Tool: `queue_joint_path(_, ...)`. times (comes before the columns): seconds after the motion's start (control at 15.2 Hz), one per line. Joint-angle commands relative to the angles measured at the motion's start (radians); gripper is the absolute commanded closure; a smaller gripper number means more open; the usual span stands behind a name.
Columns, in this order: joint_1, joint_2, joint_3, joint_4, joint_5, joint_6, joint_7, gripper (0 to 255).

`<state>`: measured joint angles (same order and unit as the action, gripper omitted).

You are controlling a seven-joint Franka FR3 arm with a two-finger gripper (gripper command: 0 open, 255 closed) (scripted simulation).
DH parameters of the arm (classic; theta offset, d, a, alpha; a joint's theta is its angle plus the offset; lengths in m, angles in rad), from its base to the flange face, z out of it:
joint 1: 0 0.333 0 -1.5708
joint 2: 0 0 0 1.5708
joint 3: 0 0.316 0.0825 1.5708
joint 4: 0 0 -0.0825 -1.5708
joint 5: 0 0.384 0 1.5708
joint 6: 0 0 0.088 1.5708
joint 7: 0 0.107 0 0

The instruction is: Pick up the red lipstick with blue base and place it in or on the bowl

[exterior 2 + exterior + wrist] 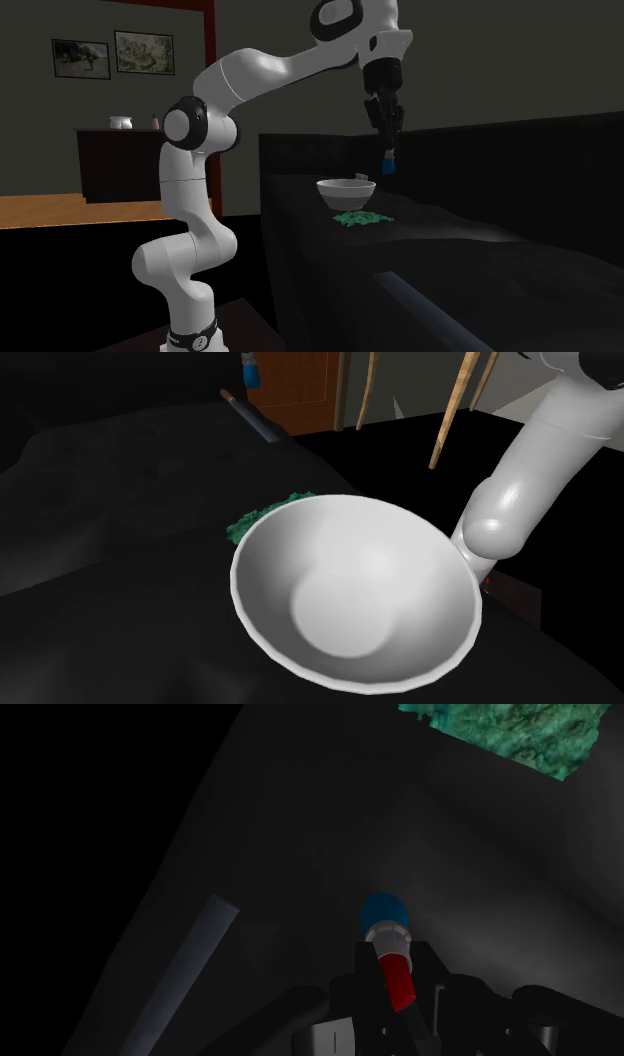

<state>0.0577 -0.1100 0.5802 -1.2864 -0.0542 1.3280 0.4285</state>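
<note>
The lipstick (391, 952) sits clamped between the two black fingers of the gripper (393, 994), its red part back between the fingers and its blue base pointing away from the hand. In the second exterior view the lipstick (388, 163) hangs in the air below the gripper (386, 128), blue end down, above the dark couch (470, 255) and up to the right of the bowl (347, 190). The bowl is white and stands upright on the couch; in the shoulder view its rim (238, 567) touches or overlaps a crumpled green thing (262, 515) lying just beside it. That green thing (515, 732) also shows in the wrist view, well beyond the lipstick's blue end. The white arm (255, 72) arches over from its stand to the couch
</note>
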Motion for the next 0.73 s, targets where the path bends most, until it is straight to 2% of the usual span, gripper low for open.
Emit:
queue_joint_path(0.0, 0.009, -0.003, 0.013, 0.018, 0.0, -0.022, 0.022, 255)
queue_joint_path(0.66, 0.087, -0.095, 0.131, -0.003, 0.049, -0.088, 0.228, 255)
